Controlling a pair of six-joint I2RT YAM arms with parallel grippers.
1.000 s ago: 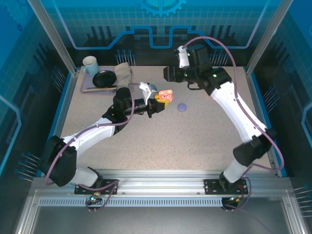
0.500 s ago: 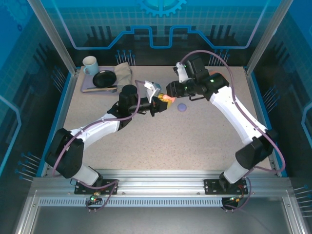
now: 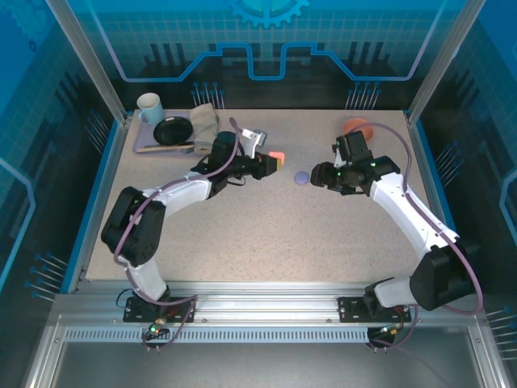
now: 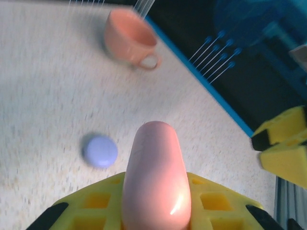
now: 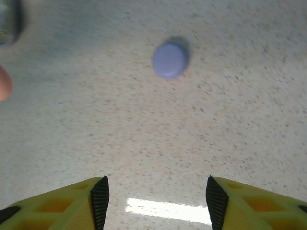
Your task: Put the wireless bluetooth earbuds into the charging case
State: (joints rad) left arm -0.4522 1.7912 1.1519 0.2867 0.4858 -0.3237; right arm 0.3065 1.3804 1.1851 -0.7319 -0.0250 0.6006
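Top external view showed the speckled table with both arms reaching over its far half, the left arm bent in from the left and the right arm from the right. At the far left corner sat a tray carrying a pale mug, a black bowl and a folded cloth; the left arm's wrist cut off the tray's right end. A pink cup stood near the far right edge, its near side partly behind the right arm's wrist.

The left gripper was clamped on the salmon-pink charging case, which poked out beyond the fingertips. In the left wrist view that case stood as a smooth rounded oblong between the yellow pads, its lower end cut off by the frame; no seam could be made out, nor whether any wireless bluetooth earbuds lay inside.

The right gripper hung just right of the lilac charging case, apart from it. The right wrist view showed its jaws spread wide with only bare table between them, and the lilac case lying closed on the table ahead. A pink sliver at that view's left edge was too cropped to name.

The left wrist view was blurred: the lilac case and the cup were soft-edged, and the right gripper's yellow fingers were cut off at the right edge.
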